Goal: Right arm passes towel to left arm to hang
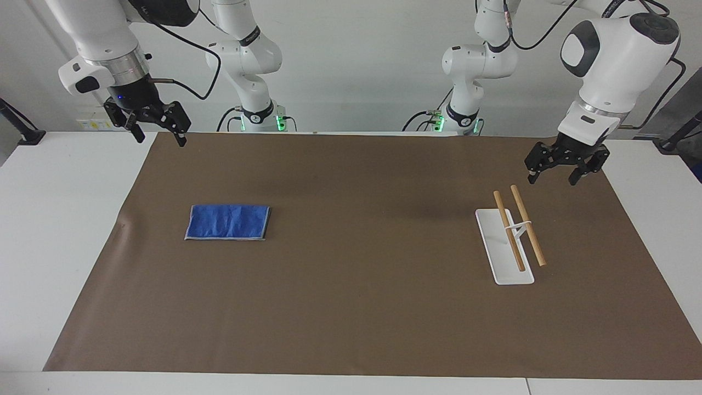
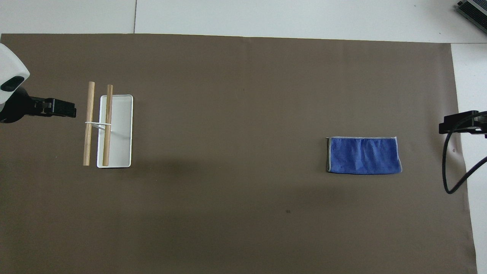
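Observation:
The blue towel lies flat and folded on the brown mat toward the right arm's end of the table; it also shows in the overhead view. My right gripper, with a black cable above it, hangs open and empty in the air over the mat's corner, apart from the towel; in the overhead view only its tip shows. My left gripper hangs open and empty over the mat beside the rack's rods; it also shows in the overhead view.
A rack with a white base and two raised wooden rods stands toward the left arm's end; it shows in the overhead view too. The brown mat covers most of the white table.

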`<state>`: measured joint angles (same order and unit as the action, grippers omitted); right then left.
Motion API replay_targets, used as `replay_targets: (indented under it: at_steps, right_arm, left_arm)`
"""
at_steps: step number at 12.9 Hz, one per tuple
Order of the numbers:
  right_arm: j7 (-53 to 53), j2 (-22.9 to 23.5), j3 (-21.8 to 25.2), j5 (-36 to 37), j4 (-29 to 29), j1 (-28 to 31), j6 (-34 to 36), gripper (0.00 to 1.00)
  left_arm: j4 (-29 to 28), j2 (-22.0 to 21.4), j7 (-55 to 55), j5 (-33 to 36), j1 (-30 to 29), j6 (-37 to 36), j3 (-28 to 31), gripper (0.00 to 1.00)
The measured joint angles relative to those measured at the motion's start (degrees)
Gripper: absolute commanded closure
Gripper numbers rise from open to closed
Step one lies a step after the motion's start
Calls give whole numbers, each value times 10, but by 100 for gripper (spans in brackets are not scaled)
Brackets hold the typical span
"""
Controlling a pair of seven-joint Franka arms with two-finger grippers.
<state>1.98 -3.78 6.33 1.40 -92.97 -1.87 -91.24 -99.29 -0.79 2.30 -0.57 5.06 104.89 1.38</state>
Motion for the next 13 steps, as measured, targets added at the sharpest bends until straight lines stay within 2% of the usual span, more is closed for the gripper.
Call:
replay_targets:
  at_steps: [13]
  right_arm:
    - [0, 0, 1, 0, -2, 0, 2, 0]
  left_arm:
    - [1, -3, 0, 0, -3, -12, 0, 0]
